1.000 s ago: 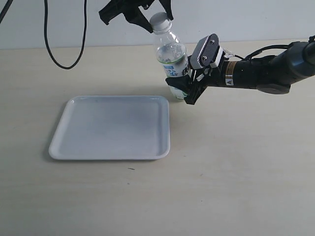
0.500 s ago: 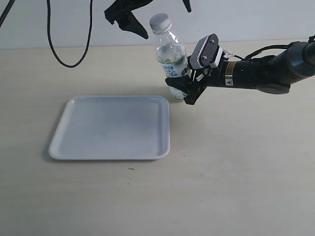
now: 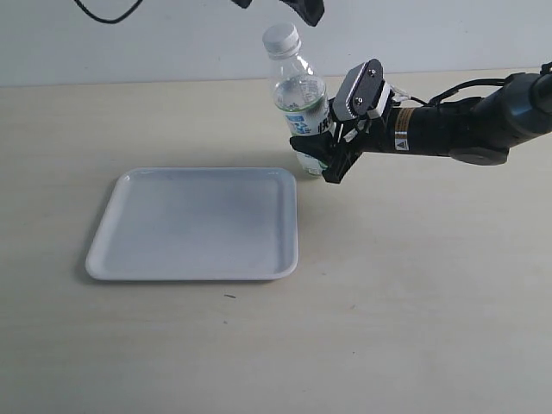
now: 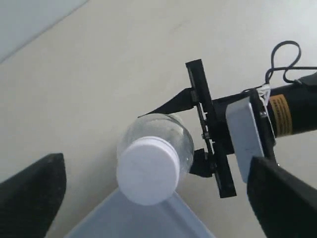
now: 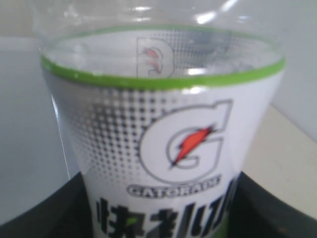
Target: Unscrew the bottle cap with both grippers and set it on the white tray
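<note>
White tray (image 3: 190,278) lay nearest on the table (image 3: 405,310), just behind it the right gripper (image 3: 321,153) clasped the upright bottle (image 3: 300,99) low, bottle cap (image 3: 280,36) sat on its neck, left gripper (image 3: 276,7) hung above, spread wide, touching nothing.

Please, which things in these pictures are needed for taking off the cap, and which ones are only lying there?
Needed for the job:
bottle cap
bottle
white tray
left gripper, open above the cap
right gripper, shut on the bottle

Only lying there:
small dark speck on the table
</note>
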`<state>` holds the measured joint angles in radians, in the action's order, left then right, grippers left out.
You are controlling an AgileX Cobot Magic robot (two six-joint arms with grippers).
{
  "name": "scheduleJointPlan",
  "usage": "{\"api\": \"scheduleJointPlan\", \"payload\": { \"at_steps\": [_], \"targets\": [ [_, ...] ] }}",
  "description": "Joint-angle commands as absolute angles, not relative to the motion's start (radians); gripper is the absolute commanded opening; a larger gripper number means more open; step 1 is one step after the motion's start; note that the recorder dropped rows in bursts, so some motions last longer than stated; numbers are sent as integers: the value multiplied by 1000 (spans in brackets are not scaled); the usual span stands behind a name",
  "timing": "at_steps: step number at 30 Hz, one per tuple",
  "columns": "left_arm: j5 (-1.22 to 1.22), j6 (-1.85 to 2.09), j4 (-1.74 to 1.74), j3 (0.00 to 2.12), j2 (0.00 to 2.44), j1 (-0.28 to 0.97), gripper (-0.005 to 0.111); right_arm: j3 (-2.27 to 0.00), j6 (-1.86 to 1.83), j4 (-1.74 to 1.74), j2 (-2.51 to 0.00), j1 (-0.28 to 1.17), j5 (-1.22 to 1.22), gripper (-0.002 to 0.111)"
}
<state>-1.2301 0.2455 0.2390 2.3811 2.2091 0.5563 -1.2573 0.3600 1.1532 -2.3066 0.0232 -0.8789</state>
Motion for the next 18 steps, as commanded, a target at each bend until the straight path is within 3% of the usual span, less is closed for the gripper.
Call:
{"api": "scheduleJointPlan", "payload": {
  "at_steps": [1,18],
  "targets": [
    [-1221,369,301,2388,2197,548,94,-1253,367,1185,-2317,24,-865,0],
    [-1221,627,386,2379,2245,499,94,-1253,369,1184,-2317,24,-888,0]
  ]
}}
